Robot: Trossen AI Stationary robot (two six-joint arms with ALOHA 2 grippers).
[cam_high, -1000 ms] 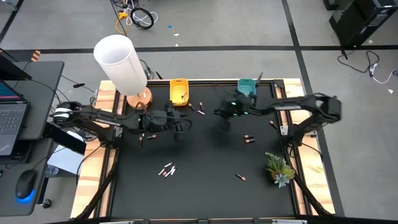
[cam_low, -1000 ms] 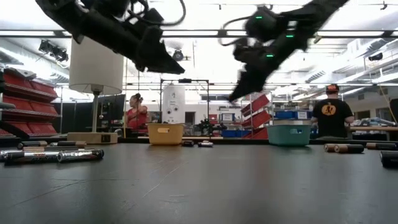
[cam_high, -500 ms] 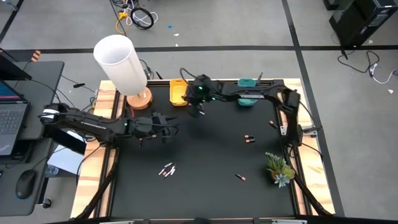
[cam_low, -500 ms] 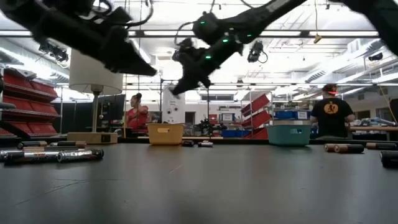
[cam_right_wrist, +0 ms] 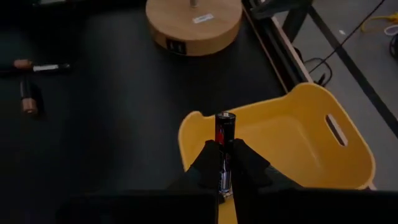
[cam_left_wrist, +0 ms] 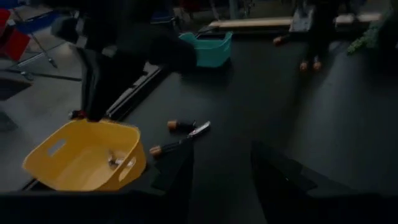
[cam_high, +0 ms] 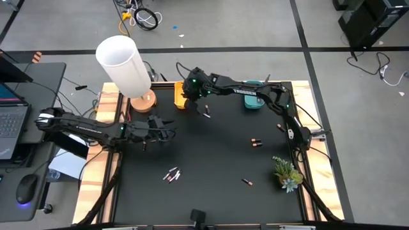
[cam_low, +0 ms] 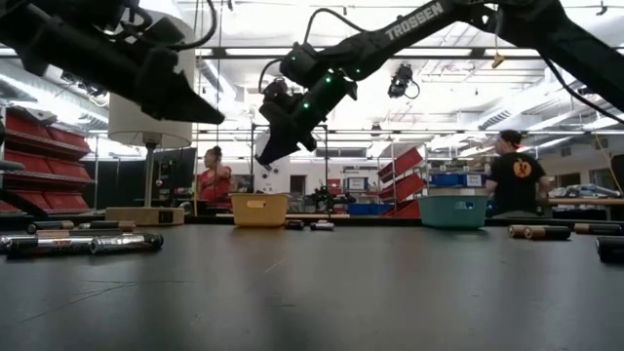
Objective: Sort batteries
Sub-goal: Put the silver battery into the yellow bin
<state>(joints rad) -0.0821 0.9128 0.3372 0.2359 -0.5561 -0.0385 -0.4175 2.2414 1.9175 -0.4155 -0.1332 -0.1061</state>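
Observation:
My right gripper (cam_right_wrist: 225,163) is shut on a dark battery (cam_right_wrist: 224,134) above the yellow bin (cam_right_wrist: 292,143) at the table's far edge; the high view shows this gripper (cam_high: 192,89) over the bin (cam_high: 181,96). My left gripper (cam_left_wrist: 221,180) stands open and holds nothing, off toward the table's left (cam_high: 167,133). One battery (cam_left_wrist: 115,160) lies in the yellow bin. Loose batteries lie on the black mat: two near the yellow bin (cam_left_wrist: 186,127), a pair (cam_high: 255,142) on the right and a cluster (cam_high: 171,174) nearer the front. The teal bin (cam_high: 254,99) is partly under my right arm. My right gripper pinches the battery's lower half (cam_right_wrist: 224,158) between its two fingers (cam_right_wrist: 210,163). The battery lies along the fingers, and its capped end (cam_right_wrist: 224,118) sticks out past the tips. The fingers slant down from the table's right. The battery is clear of the table, over the bin's rim.
A lamp with a white shade (cam_high: 123,64) and a round wooden base (cam_right_wrist: 194,18) stands at the far left corner. A small plant (cam_high: 286,172) sits at the right edge. More batteries lie by the left edge (cam_low: 88,242). People stand in the room behind.
My right gripper, still shut, has swept along the far edge toward the table's left, from near the teal bin to above the yellow bin. My left gripper has drawn back toward the table's left edge, staying open.

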